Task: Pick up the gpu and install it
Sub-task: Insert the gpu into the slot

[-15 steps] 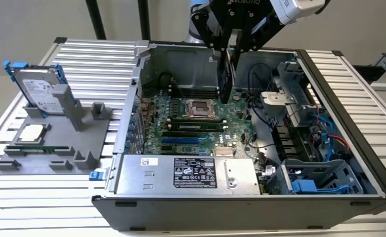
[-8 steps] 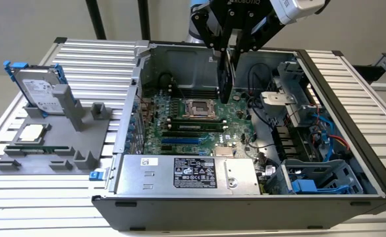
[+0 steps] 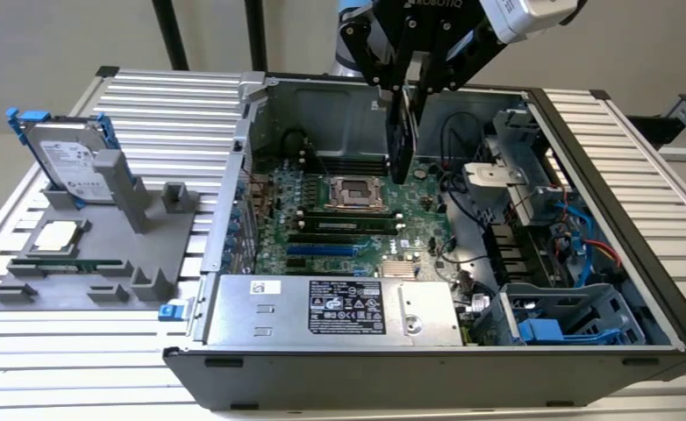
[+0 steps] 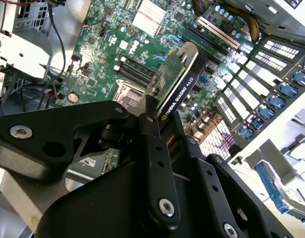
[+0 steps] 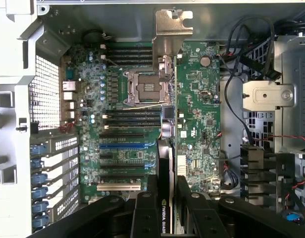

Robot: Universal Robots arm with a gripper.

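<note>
Overhead, the gripper is clamped on the gpu, hanging inside the case above the motherboard, beside the socket and cables. Its long axis lies roughly level, bracket at the far end.

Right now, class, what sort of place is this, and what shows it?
Likely a robotics lab bench for PC assembly: an open case on a slatted table, a parts fixture, and a gripper holding the gpu.
</note>
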